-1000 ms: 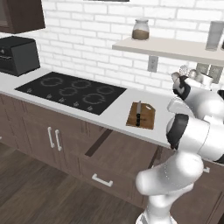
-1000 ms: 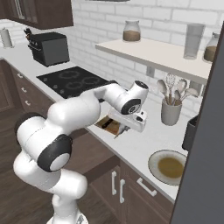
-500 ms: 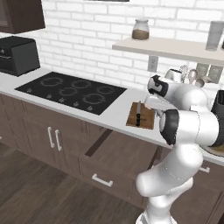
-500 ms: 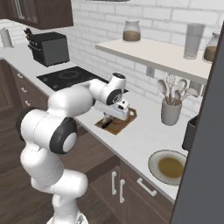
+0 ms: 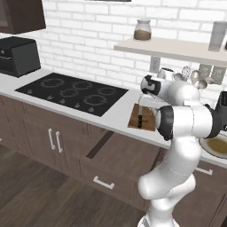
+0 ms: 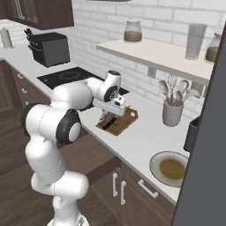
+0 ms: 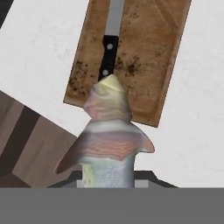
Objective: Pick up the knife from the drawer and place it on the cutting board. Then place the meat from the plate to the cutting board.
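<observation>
The pincer (image 7: 107, 175) is clamped on the meat (image 7: 107, 135), a pale pinkish fish-shaped piece that hangs from it above the near edge of the cutting board (image 7: 144, 57). In the hand view the meat sits at the centre and toward 6 o'clock, its tip reaching just over the butt of the knife (image 7: 109, 48). The knife lies flat on the board, black handle toward the meat and silver blade running away to 12 o'clock, nearer the board's left side in that view.

From the left base view the cutting board (image 5: 135, 119) rests on the white bench (image 5: 111, 119) just right of the black cooktop (image 5: 71, 91), with the knife (image 5: 140, 120) lying along it and the pincer (image 5: 146, 101) hovering over the board's far part. Below the bench edge, at 7 o'clock from the board, the drawer (image 5: 119, 162) stands pulled out, its silver bar handle on the front. The plate (image 5: 217, 146) sits on the bench at 3 o'clock from the board, well apart from it, partly hidden by the arm.

In the right base view the pincer (image 6: 110, 115) hangs over the cutting board (image 6: 126, 121), and the plate (image 6: 171, 168) lies toward 5 o'clock from it, with a brownish centre. A grey holder of utensils (image 6: 173, 106) stands at 2 o'clock from the board, by the brick wall.
</observation>
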Controlling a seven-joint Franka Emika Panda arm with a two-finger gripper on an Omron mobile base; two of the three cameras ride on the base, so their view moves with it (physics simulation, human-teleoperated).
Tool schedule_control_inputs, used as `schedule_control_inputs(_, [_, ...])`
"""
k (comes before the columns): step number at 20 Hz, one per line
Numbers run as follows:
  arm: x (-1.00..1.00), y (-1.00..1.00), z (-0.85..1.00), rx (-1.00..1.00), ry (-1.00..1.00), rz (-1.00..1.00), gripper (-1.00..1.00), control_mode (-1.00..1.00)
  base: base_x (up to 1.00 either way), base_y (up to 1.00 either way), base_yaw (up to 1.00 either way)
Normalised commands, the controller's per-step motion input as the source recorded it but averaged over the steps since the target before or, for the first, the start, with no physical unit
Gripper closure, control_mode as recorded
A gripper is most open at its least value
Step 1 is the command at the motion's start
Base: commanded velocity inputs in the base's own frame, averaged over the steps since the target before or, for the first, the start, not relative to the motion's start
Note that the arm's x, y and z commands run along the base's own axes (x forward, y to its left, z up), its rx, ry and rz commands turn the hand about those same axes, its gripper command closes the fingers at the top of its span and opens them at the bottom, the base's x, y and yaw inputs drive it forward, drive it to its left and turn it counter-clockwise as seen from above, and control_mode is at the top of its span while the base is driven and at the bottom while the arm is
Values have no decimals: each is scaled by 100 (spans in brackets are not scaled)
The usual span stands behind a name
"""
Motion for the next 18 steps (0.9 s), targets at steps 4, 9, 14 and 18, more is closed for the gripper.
schedule_control_inputs(4, [41,-7,-21,-8,0,1,100,-100,0,0,0])
schedule_control_inputs(9, [52,-13,-27,0,0,0,100,-100,0,0,0])
schedule_control_inputs(14, [29,-25,-13,2,0,1,100,-100,0,0,0])
schedule_control_inputs(18, [27,-22,-28,0,0,0,100,-100,0,0,0])
